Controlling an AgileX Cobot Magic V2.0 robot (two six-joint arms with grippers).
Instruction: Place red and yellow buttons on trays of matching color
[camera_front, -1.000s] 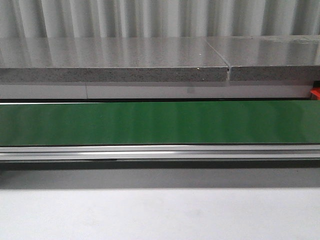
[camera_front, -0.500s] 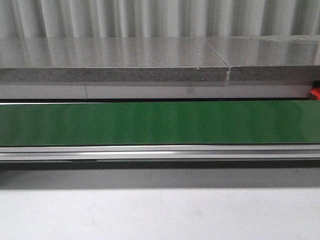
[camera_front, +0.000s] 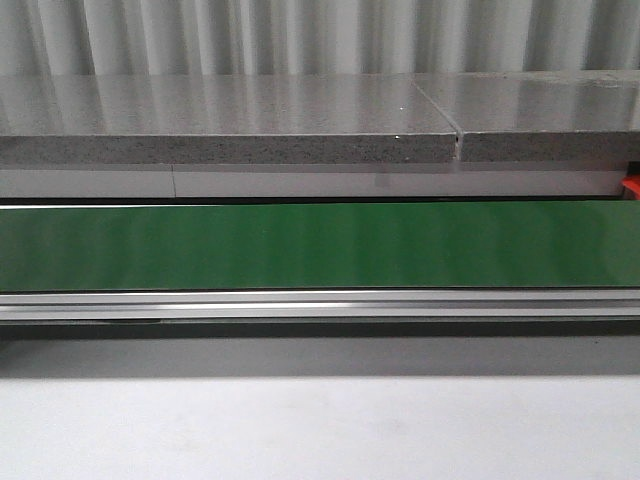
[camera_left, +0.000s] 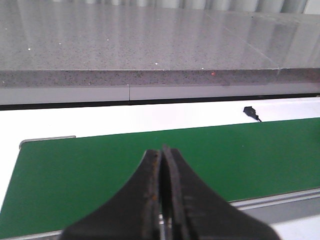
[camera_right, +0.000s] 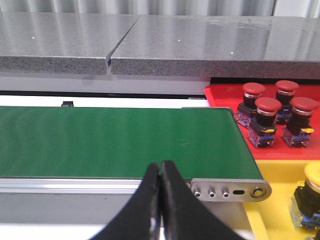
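Note:
Several red buttons (camera_right: 267, 119) stand on the red tray (camera_right: 220, 95) beyond the end of the green belt (camera_right: 115, 140). A yellow button (camera_right: 310, 192) stands on the yellow tray (camera_right: 272, 210), cut off by the frame edge. My right gripper (camera_right: 160, 167) is shut and empty, over the belt's near rail. My left gripper (camera_left: 161, 152) is shut and empty, over the bare belt (camera_left: 150, 160). The front view shows the bare belt (camera_front: 320, 245) and a sliver of the red tray (camera_front: 632, 187). Neither gripper shows in the front view.
A grey stone ledge (camera_front: 230, 130) runs behind the belt. The belt's aluminium rail (camera_front: 320, 305) runs along its near side, with its end plate (camera_right: 235, 190) next to the yellow tray. A white table surface (camera_front: 320, 430) lies in front.

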